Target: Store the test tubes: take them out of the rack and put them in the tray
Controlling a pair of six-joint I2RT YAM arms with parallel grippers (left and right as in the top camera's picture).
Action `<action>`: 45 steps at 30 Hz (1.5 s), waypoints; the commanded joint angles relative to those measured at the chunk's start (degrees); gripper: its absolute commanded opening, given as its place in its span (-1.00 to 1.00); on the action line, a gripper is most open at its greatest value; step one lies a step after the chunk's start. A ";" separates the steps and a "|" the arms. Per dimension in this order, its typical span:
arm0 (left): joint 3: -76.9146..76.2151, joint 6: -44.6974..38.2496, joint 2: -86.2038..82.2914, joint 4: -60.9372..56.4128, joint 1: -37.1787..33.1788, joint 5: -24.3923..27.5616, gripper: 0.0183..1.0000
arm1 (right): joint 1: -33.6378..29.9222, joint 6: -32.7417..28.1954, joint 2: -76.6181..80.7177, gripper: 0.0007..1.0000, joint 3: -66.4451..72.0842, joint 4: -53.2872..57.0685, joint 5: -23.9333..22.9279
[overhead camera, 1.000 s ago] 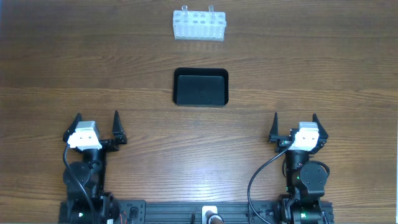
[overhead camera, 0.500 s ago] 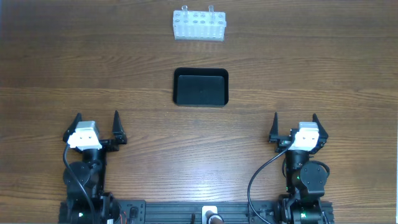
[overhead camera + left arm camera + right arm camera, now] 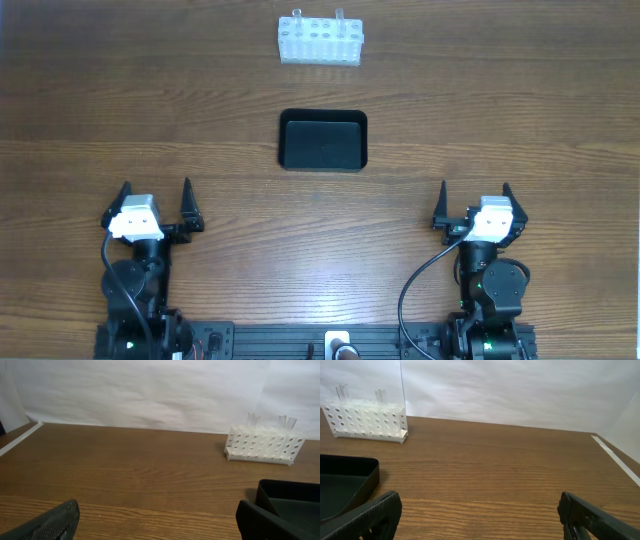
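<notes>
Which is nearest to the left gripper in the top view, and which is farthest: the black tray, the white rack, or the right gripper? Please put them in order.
Measured from the left gripper:
1. Black tray, in the middle, ahead of it and to its right.
2. White rack, beyond the tray, at the far side.
3. Right gripper, level with it, on the opposite side.

White rack (image 3: pixel 264 448) stands on the wooden bench (image 3: pixel 125 470) before a white wall (image 3: pixel 150 390); test tubes (image 3: pixel 252 420) upright in it; black tray (image 3: pixel 287 495) nearer; fingers (image 3: pixel 55 522) spread wide.

Wooden table (image 3: pixel 520 120) meets a white backdrop (image 3: pixel 150 390).
</notes>
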State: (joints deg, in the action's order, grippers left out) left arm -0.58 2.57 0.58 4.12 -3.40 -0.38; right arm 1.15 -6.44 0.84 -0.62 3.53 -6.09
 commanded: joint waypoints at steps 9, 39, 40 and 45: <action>0.24 -0.85 -0.24 0.22 -0.09 0.83 0.99 | -0.42 -0.04 -0.55 0.98 0.31 0.33 0.63; 0.24 -0.85 -0.20 -0.20 -0.09 0.83 1.00 | -0.42 -0.04 -0.55 0.98 0.31 0.33 0.63; 0.24 -0.85 -0.20 -0.61 -0.09 0.83 0.99 | -0.42 -0.04 -0.55 0.98 0.31 0.33 0.63; -0.90 -0.83 -0.11 -3.91 -0.09 1.05 0.99 | -0.42 -0.04 -0.55 0.98 0.31 0.33 0.63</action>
State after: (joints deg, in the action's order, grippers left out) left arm -0.62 2.55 0.58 0.80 -3.40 -0.32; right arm 1.15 -6.44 0.84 -0.62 3.53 -6.07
